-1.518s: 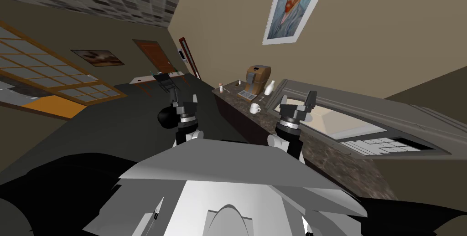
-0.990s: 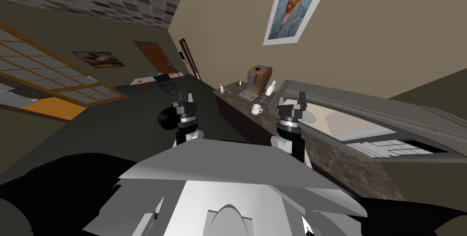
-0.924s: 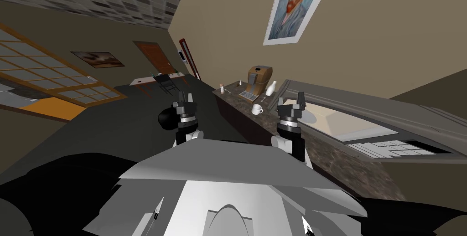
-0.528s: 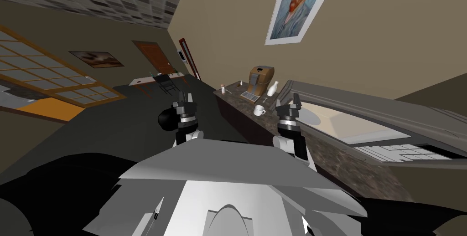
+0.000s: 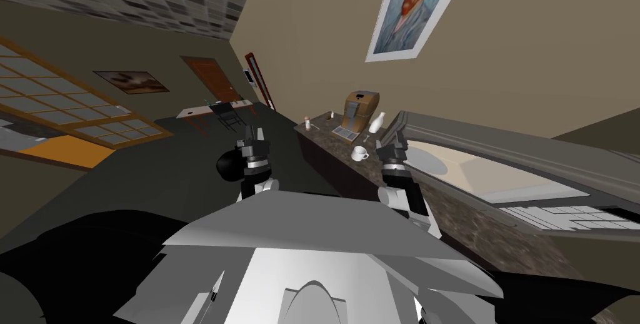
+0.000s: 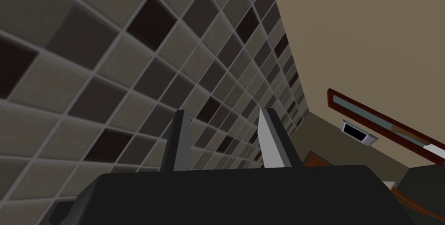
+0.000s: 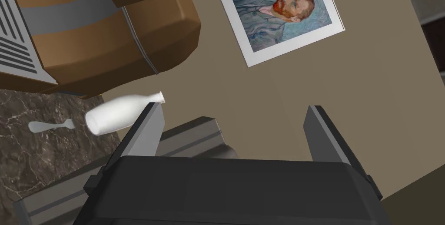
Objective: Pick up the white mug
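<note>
Now | white mug (image 5: 359, 153): plain, handled, seemingly upright on dark counter (image 5: 450, 214) | right hand (image 7: 232, 107): fingers apart

The mug (image 5: 359, 153) is set on the bench (image 5: 459, 220), in front of the coffee machine (image 5: 358, 109) and the bottle (image 5: 375, 122), which are placed side by side; the microwave stands on the bench to the right. The right gripper (image 5: 394, 136) is held just right of the mug, the left gripper (image 5: 254, 132) well apart to its left.
</note>
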### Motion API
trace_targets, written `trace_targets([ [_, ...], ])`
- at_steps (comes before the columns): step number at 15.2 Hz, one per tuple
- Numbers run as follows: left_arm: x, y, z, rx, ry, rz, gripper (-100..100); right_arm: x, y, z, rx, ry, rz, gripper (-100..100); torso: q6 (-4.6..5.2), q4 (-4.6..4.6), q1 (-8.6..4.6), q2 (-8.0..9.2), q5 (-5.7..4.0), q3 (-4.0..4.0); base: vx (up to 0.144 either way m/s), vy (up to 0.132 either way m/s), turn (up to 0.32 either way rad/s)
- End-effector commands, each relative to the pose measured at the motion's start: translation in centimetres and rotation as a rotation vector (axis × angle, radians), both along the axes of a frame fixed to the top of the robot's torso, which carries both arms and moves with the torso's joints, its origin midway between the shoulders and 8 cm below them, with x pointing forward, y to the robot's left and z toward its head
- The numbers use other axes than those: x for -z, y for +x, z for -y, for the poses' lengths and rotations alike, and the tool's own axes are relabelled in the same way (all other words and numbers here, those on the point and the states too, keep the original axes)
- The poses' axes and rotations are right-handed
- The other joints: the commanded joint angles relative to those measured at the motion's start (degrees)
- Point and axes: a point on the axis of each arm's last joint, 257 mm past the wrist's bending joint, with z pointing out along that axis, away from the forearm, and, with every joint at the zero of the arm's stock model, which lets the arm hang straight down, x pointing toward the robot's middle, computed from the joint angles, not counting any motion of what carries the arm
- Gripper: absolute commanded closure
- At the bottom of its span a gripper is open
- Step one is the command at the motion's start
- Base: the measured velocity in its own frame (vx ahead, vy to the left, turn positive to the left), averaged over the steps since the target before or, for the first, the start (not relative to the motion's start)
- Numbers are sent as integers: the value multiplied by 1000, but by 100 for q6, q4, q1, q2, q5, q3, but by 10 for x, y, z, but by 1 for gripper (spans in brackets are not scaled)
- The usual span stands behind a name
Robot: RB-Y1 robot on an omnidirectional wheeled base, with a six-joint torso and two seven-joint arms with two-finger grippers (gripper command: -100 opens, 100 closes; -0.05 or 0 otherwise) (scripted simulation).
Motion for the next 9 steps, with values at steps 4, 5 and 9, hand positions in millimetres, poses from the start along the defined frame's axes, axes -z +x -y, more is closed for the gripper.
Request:
trace_targets([
  [4,0,0,0,0,0,0,0,28,9,9,-11,49,-115,-100,0,-1,-1,-3,0,-2,49,60,-2],
  [5,0,0,0,0,0,0,0,35,12,17,-20,84,-144,-100,0,-1,-4,-2,0,-1,51,78,5],
  [9,0,0,0,0,0,0,0,53,16,25,-22,125,-217,-100,0,1,-10,8,-1,4,29,55,0],
])
